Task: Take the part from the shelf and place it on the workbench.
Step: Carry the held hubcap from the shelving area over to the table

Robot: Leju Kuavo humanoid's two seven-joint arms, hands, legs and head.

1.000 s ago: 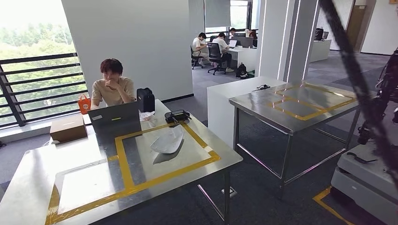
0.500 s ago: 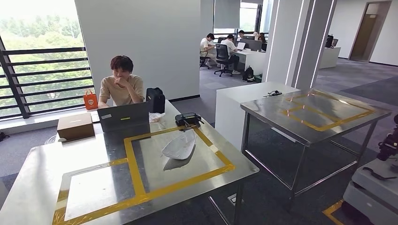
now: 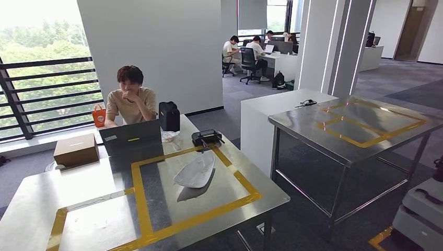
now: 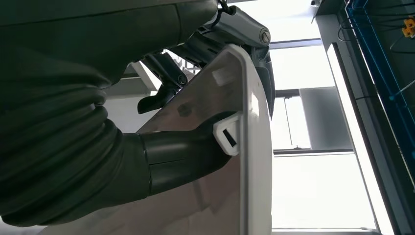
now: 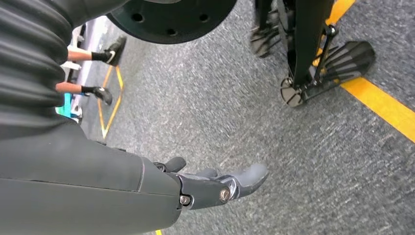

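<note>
Camera has swung slightly; nothing on the tabletop [image 3: 78,193] has moved. Left hand [image 4: 186,147] fingers grip a white part [image 4: 244,147]. Right hand [image 5: 215,183] hangs with fingers released above carpet [image 5: 293,161]. Another part [image 3: 195,170] lies inside yellow tape, aisle beyond.

The white part [image 4: 244,147] in the left hand [image 4: 181,156] runs off the frame edge, and the thumb covers its middle — fingers behind the part are mostly hidden. Workbench [image 3: 78,193] near the laptop [image 3: 130,138] is cut off too.
</note>
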